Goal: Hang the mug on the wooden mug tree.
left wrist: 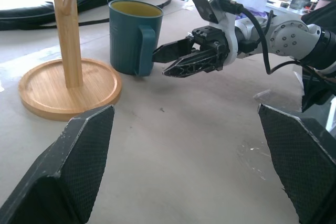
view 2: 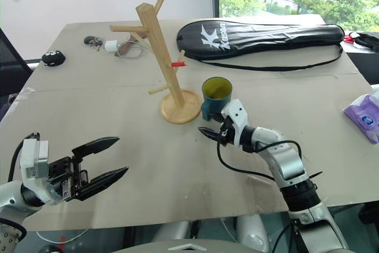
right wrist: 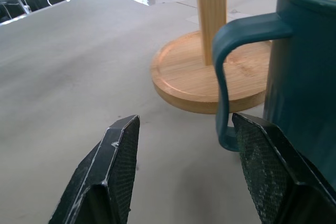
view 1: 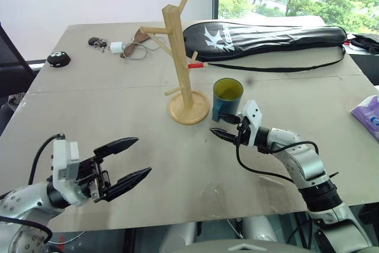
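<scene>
The teal mug (view 1: pixel 228 96), yellow-green inside, stands upright on the table just right of the wooden mug tree's round base (view 1: pixel 188 111). The mug tree (view 1: pixel 179 57) is a tall light-wood post with angled pegs, one of them red-tipped. My right gripper (view 1: pixel 220 126) is open at the mug's near side. In the right wrist view the mug's handle (right wrist: pixel 224 77) sits between the fingers (right wrist: pixel 113 161), close to one of them. The left wrist view shows one fingertip at the handle (left wrist: pixel 146 45). My left gripper (view 1: pixel 142 156) hangs open and empty over the table's near left.
A black racket bag (view 1: pixel 266 37) lies across the back of the table. Keys and a white charger (view 1: pixel 115 45) and a black round object (view 1: pixel 59 58) sit at the back left. A purple packet (view 1: pixel 370 117) lies at the right edge.
</scene>
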Controlling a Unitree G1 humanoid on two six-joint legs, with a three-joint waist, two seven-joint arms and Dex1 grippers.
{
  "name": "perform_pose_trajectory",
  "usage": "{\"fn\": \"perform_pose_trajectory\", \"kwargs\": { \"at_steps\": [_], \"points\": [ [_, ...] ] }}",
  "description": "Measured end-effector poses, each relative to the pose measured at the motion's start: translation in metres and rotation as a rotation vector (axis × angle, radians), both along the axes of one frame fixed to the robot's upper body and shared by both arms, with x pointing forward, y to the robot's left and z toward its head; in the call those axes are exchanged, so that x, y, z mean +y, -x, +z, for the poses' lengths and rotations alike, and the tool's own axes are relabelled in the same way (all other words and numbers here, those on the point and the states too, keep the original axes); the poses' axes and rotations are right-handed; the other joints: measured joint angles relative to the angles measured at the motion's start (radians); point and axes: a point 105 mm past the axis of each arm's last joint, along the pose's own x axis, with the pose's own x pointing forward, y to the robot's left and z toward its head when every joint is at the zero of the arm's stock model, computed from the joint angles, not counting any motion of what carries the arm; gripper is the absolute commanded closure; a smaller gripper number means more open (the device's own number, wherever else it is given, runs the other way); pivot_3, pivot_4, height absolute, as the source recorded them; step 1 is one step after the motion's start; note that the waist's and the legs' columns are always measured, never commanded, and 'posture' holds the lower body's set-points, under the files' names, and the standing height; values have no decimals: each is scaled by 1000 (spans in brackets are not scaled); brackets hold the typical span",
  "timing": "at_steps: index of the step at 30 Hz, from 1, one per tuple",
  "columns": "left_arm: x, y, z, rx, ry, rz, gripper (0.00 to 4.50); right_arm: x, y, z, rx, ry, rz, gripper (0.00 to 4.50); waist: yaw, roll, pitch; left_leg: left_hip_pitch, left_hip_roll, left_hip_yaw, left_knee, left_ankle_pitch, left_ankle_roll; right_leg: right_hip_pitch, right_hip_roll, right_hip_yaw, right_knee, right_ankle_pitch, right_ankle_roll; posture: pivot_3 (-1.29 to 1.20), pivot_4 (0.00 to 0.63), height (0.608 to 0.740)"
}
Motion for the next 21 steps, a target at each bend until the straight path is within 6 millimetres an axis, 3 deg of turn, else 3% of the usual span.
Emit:
{"fn": "perform_pose_trajectory", "kwargs": {
  "at_steps": [12, 18, 21],
  "points": [
    [-3, 3, -1, 23, -1, 23, 0, 8, -10, -7, 16, -3, -8, 1714, -3, 0, 0, 0, 0, 0, 0, 0, 0, 0, 0, 0, 0, 0, 0, 0, 150, 740],
    [-5, 5, -1, 23, -6, 21, 0, 10, -15, -7, 5, -5, -15, 4347, -3, 0, 0, 0, 0, 0, 0, 0, 0, 0, 0, 0, 0, 0, 0, 0, 150, 740],
    [-5, 6, -1, 25, -7, 25, 0, 10, -18, -7, -2, -6, -19, 4450, -3, 0, 0, 0, 0, 0, 0, 0, 0, 0, 0, 0, 0, 0, 0, 0, 150, 740]
  ]
}}
